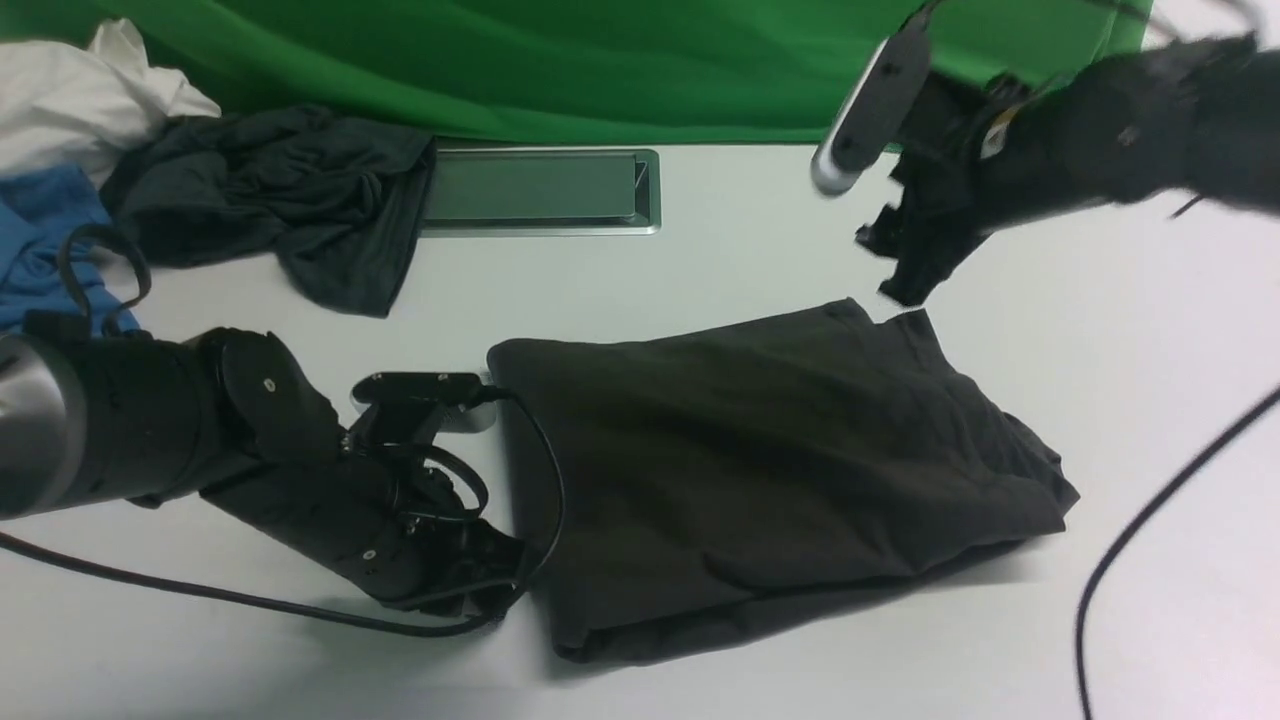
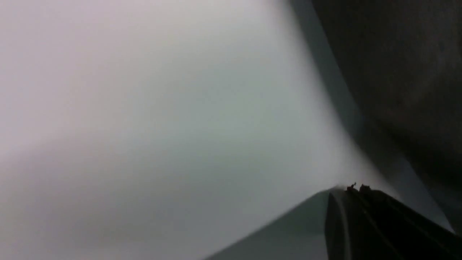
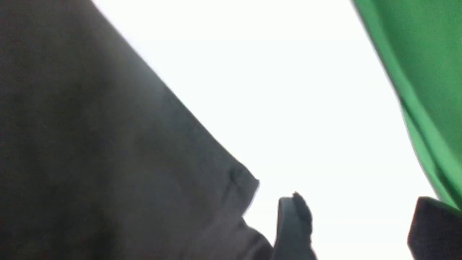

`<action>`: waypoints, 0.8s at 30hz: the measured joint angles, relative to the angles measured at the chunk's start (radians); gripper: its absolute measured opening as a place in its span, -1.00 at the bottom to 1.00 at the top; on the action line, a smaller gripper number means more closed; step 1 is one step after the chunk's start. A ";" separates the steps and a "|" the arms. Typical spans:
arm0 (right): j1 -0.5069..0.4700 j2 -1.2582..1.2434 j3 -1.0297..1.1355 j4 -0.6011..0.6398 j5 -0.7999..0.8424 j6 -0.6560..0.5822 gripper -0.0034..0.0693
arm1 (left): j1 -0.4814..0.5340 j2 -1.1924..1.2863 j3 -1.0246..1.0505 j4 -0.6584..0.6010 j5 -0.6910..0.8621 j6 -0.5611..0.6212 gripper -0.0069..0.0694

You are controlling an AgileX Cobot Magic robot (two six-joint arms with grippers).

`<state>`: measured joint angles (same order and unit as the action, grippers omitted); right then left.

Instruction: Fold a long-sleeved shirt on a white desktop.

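The long-sleeved shirt (image 1: pixel 760 470) lies folded into a dark, roughly rectangular bundle in the middle of the white desktop (image 1: pixel 760 250). My left gripper (image 1: pixel 500 585) rests low on the table at the shirt's near left edge. In the left wrist view it (image 2: pixel 357 188) is shut with nothing between the tips, and the shirt (image 2: pixel 397 72) lies apart from them. My right gripper (image 1: pixel 895 268) hangs just above the shirt's far right corner. In the right wrist view it (image 3: pixel 361 220) is open, with only white table in the gap and the shirt (image 3: pixel 90 144) beside one finger (image 3: pixel 294 224).
A metal-framed hatch (image 1: pixel 535 190) sits at the back of the table. At the far left lie a charcoal garment (image 1: pixel 290 200), a blue shirt (image 1: pixel 40 240) and a white cloth (image 1: pixel 80 90). A green backdrop (image 1: pixel 600 60) hangs behind. A black cable (image 1: pixel 1150 520) crosses the right side.
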<state>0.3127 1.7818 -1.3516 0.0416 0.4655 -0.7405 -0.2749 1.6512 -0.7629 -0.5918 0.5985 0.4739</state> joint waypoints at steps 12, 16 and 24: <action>-0.116 -0.234 0.100 0.004 0.077 0.394 -0.41 | 0.000 -0.280 -0.181 -0.008 0.120 -0.014 -0.55; -0.151 -0.255 0.236 0.007 0.056 0.495 -0.81 | 0.000 -0.299 -0.197 -0.031 0.106 -0.016 -0.47; -0.165 -0.244 0.458 0.007 0.031 0.583 -0.83 | -0.087 -0.116 -0.197 -0.059 0.018 -0.017 -0.40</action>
<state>0.1481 1.5379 -0.8934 0.0489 0.4968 -0.1573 -0.3619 1.5354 -0.9602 -0.6513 0.6169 0.4572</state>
